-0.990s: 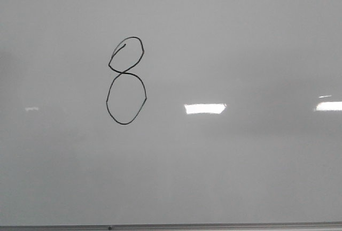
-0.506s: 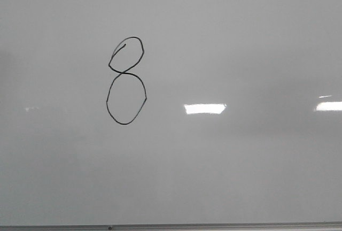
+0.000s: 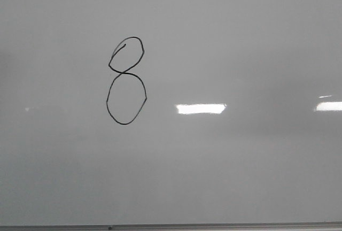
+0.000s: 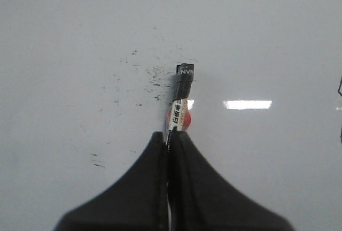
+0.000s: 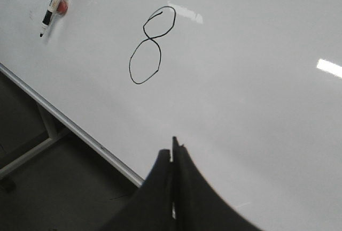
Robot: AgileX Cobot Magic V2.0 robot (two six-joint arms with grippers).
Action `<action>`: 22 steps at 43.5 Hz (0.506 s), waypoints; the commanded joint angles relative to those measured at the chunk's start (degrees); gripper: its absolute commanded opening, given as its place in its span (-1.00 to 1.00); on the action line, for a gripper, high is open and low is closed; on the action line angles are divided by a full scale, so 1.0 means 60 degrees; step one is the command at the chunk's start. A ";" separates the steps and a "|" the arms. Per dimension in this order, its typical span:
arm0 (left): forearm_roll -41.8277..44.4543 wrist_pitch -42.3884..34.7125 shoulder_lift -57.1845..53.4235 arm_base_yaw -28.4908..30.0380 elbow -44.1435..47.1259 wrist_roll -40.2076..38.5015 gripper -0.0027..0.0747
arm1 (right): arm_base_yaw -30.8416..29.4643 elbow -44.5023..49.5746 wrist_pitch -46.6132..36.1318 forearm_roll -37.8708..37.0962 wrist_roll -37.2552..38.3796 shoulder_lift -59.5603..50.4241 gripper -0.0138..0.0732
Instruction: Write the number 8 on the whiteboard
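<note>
The number 8 (image 3: 124,72) is drawn in thin black line on the whiteboard (image 3: 240,177), left of centre, with a small upper loop over a larger oval. It also shows in the right wrist view (image 5: 151,38). A black marker (image 4: 181,94) with a white label and a red spot lies on the board just past my left gripper (image 4: 170,135), whose jaws are shut. In the right wrist view the marker (image 5: 53,4) lies free with its tip bare. My right gripper (image 5: 172,151) is shut and empty, over the board near its edge.
The board's thin grey metal frame (image 3: 214,225) runs along the bottom, and in the right wrist view (image 5: 69,126) dark floor lies beyond it. Black ink specks (image 4: 155,70) dot the board beside the marker. Bright light reflections (image 3: 201,108) lie on the board.
The 8 has not changed. The middle light reflection on the board has widened to the left, and the faint one at the far left has faded.
</note>
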 commanded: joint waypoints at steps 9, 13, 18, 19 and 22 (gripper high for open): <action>-0.0015 -0.0831 -0.0112 0.0008 0.0117 -0.0013 -0.98 | -0.0073 0.0168 -0.2076 -0.1866 0.1423 -0.0459 -0.84; -0.0015 -0.0831 -0.0112 0.0008 0.0117 -0.0013 -0.98 | -0.0170 0.0756 -0.2906 -0.3135 0.3463 -0.1125 -0.84; -0.0015 -0.0831 -0.0112 0.0008 0.0117 -0.0013 -0.99 | -0.0412 0.1649 -0.3896 -0.5000 0.6130 -0.1997 -0.84; -0.0015 -0.0831 -0.0112 0.0008 0.0117 -0.0013 -0.99 | -0.0464 0.1874 -0.4073 -0.5444 0.6678 -0.2202 -0.84; -0.0015 -0.0831 -0.0112 0.0008 0.0117 -0.0013 -0.99 | -0.0627 0.2356 -0.4578 -0.6343 0.7656 -0.2596 -0.84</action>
